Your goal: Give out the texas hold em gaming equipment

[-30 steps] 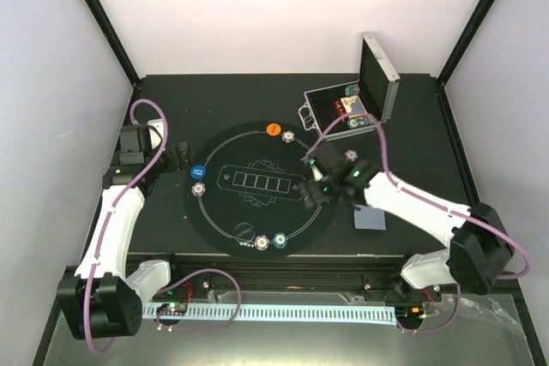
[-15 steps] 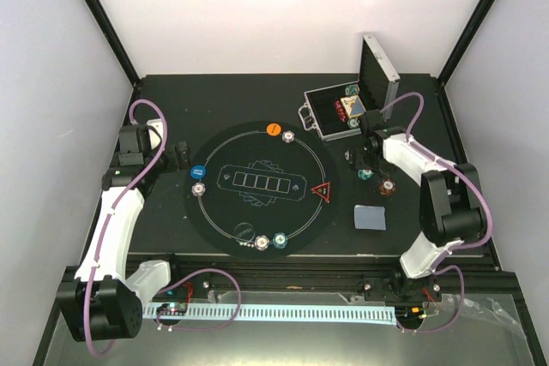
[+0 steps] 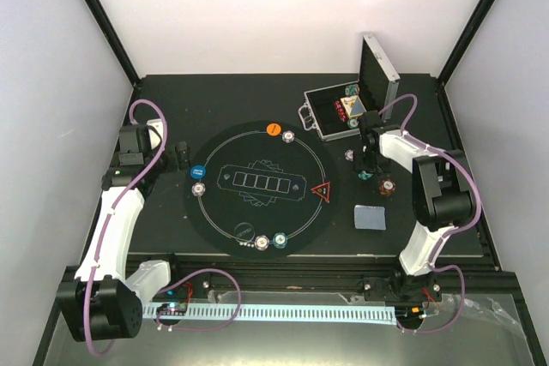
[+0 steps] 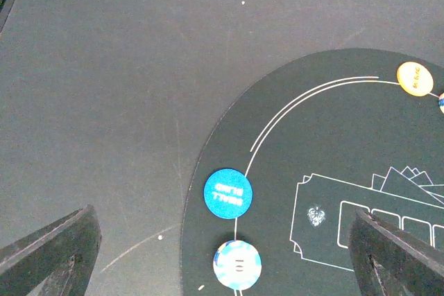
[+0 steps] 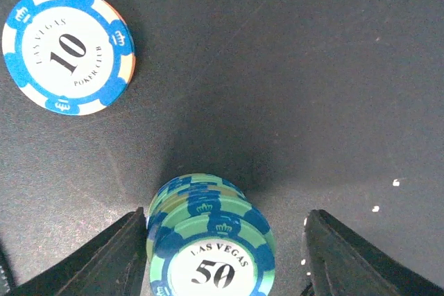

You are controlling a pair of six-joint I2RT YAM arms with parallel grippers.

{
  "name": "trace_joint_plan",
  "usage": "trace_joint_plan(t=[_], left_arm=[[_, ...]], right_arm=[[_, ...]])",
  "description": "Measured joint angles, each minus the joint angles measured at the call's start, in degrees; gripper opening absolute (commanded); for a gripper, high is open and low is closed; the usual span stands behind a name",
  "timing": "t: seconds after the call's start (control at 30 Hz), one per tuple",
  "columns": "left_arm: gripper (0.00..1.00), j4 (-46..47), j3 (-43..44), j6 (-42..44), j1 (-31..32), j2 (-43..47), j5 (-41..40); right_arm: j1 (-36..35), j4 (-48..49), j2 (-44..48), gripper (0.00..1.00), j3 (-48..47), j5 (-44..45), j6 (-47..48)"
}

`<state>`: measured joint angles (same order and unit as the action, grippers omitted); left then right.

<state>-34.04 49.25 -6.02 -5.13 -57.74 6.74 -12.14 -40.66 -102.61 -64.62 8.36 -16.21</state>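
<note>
"Where was the right pincer (image 5: pixel 223 258)?"

"Down low on the table (image 5: pixel 312 67), right of the big black mat (image 3: pixel 296 220). It had one finger on each side of the stack of teal chips (image 5: pixel 208 240). One finger was almost touching. The other had a gap, so it was not pinching."

"And the left pincer (image 4: pixel 222 247)?"

"Spread wide, holding nothing, above the blue disc (image 4: pixel 227 193)."

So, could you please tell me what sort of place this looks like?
Probably a robot test cell staged as a poker table: white panel walls in a black frame, a round black poker mat with poker chips, an open aluminium case.
</note>
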Motion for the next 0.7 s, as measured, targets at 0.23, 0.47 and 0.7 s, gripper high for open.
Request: trace_joint_plan(t=[0.23,0.47,0.7], left_arm=[[0.99,0.02,0.0,0.0,0.0,0.0,0.0],[0.99,0.02,0.0,0.0,0.0,-0.02,0.0],[0.99,0.02,0.0,0.0,0.0,-0.02,0.0]], right_arm=[[0.0,0.24,-1.29,0.5,-0.39,-0.98,0.72],[0.0,0.39,-1.6,0.41,-0.5,-1.84,0.87],[0.0,0.26,-1.6,0.4,-0.63,-1.95,0.94]])
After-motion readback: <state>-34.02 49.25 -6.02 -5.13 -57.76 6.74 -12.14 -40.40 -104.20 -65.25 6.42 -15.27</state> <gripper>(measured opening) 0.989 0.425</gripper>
